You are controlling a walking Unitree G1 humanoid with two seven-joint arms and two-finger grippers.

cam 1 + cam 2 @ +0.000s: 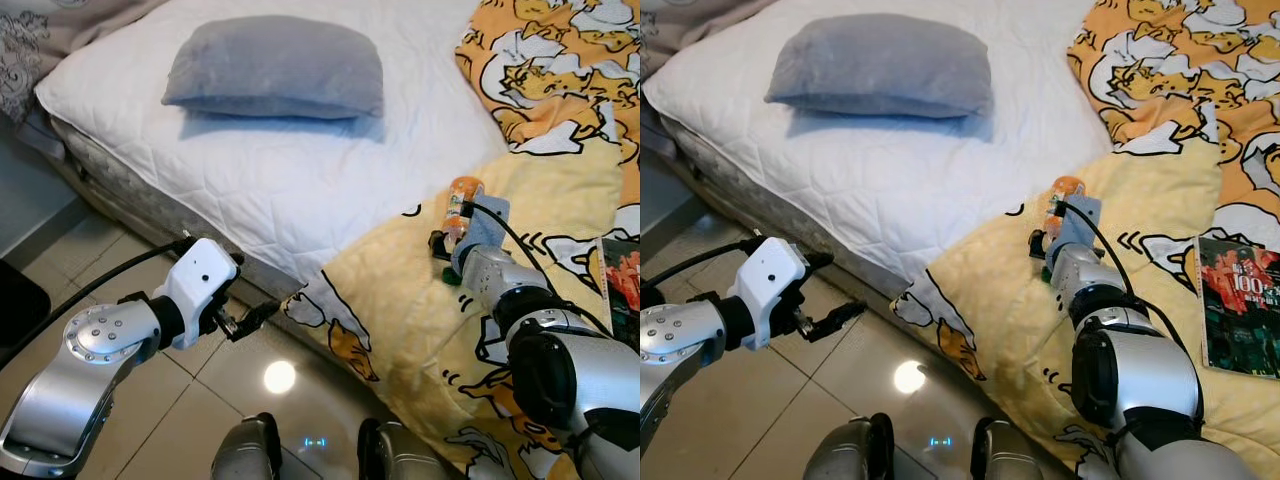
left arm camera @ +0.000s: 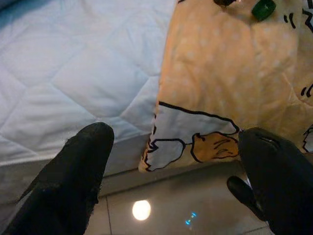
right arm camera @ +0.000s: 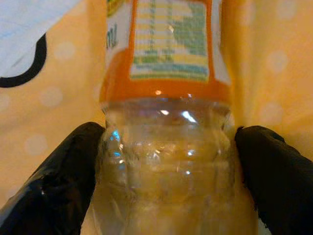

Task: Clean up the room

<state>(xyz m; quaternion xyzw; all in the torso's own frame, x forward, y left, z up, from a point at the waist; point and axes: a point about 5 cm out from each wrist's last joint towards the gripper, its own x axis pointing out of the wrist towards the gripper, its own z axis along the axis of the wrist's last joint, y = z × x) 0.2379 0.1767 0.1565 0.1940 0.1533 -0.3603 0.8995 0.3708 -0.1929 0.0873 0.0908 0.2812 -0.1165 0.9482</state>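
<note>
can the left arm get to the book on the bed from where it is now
Probably not. The left gripper hovers open off the bed's edge, and the book lies beyond the right arm, whose gripper is on the bottle.

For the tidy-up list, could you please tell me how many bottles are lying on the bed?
1. The bottle, orange-labelled clear plastic, lies on the yellow cartoon blanket, between the jaws of the right gripper. Others could be hidden under the blanket folds.
</note>
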